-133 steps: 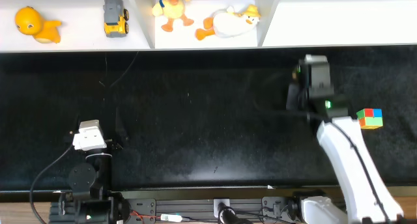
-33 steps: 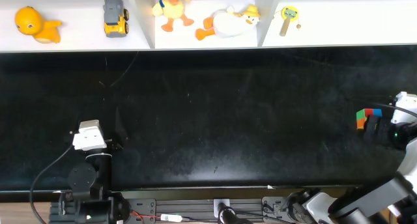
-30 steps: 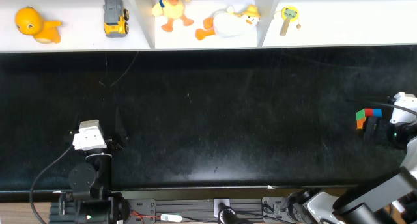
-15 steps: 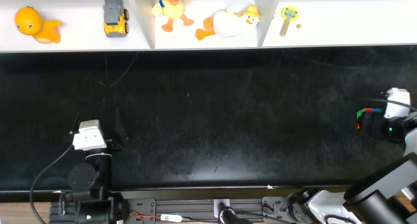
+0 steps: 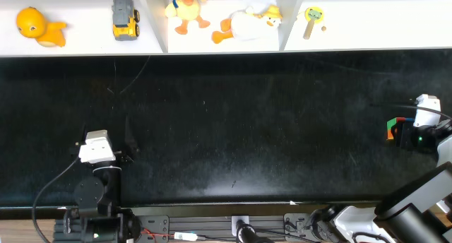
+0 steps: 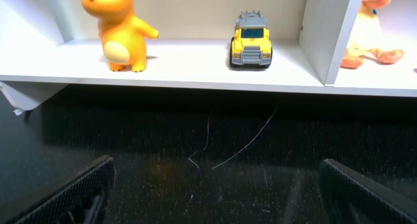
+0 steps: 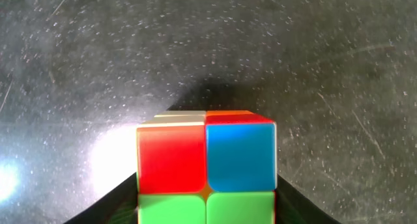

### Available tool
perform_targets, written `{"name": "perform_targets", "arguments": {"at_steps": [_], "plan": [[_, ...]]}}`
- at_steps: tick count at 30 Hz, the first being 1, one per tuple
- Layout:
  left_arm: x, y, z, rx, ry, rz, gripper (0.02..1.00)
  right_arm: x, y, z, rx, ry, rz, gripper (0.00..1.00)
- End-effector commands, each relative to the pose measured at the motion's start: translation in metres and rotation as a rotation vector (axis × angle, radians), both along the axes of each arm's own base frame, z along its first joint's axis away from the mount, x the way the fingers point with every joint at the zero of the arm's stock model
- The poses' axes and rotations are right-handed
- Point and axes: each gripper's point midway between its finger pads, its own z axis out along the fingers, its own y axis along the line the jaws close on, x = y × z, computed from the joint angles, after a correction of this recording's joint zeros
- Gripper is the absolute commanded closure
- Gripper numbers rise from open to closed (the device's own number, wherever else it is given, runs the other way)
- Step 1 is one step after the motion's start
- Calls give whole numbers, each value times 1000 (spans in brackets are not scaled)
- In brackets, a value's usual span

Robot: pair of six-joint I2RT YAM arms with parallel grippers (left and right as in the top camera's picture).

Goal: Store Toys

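Cube: multicoloured two-by-two puzzle cube [image 7: 207, 165], resting on the black tabletop [image 5: 233, 123] at its far right edge, well apart from the shelf.
Right gripper [image 5: 408, 135]: low over the cube, its fingers on either side of it in the right wrist view. Clamped on the cube.
Left gripper [image 6: 216, 175]: spread wide, holding nothing, parked near its base and facing the shelf.
Shelf: white compartment shelf [image 5: 367, 31] along the far side, holding an orange duck-like figure [image 5: 39, 25], a yellow and grey toy truck [image 5: 125, 18], a yellow plush duck [image 5: 186, 8] and a white plush duck [image 5: 247, 24].
Change: a few seconds back, right arm up by the rightmost compartment. Now a small stick toy with a round yellow-green head [image 5: 311, 20] lying there, and the gripper swung down and crept over the cube. Cube itself barely shifted.
Meaning: stick toy stored, cube judged the last loose toy. Likely next: lift, carry to the shelf.
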Motion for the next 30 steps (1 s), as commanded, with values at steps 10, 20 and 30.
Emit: {"name": "perform_targets", "arguments": {"at_steps": [10,20,30], "plan": [[0,-3,1,21,-4,-16,20,52,35,49,-27,-132,19,529],[0,-3,1,21,-4,-16,20,115,27,122,-78,-334,-35,520],[0,-3,1,21,-4,-16,20,196,39,141,-37,-381,13,533]]}}
